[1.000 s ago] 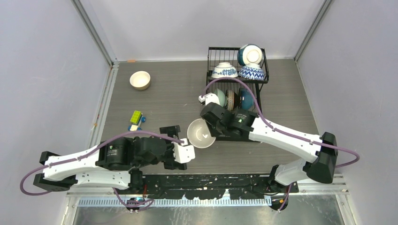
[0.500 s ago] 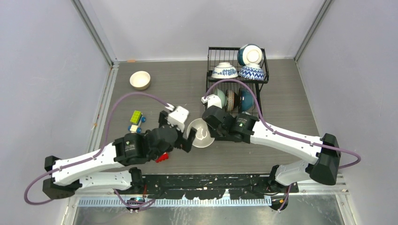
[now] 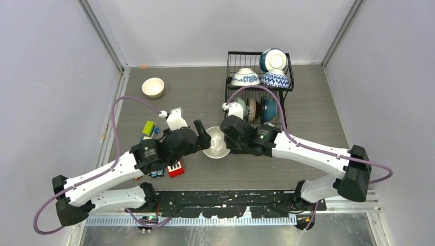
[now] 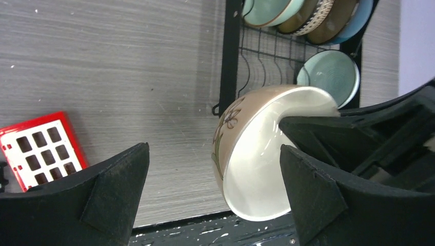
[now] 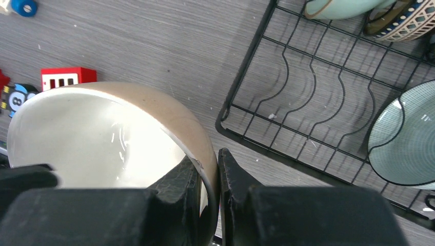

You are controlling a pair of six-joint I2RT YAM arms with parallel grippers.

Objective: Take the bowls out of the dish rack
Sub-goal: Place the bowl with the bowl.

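My right gripper [image 3: 223,139] is shut on the rim of a tan bowl [image 3: 216,143] with a white inside, held above the table left of the dish rack [image 3: 229,82]. In the right wrist view the fingers [image 5: 233,179] pinch the bowl's wall [image 5: 174,115]. My left gripper [image 3: 204,136] is open, its jaws either side of the bowl's left edge; in the left wrist view the bowl [image 4: 256,154] sits between them, close to the right finger [image 4: 318,195]. The rack's upper basket holds three bowls [image 3: 245,77]; three more [image 3: 251,108] stand in the lower slots.
A cream bowl [image 3: 153,87] sits on the table at the far left. Toy blocks lie near my left arm: a green-yellow one [image 3: 149,128] and a red one [image 3: 175,168]. A pale green bowl [image 5: 405,138] lies in the rack's lower tier.
My left gripper has turned at the wrist and moved slightly farther from the table's near edge, beside the bowl, jaws open. My right gripper has kept the held bowl about where it was.
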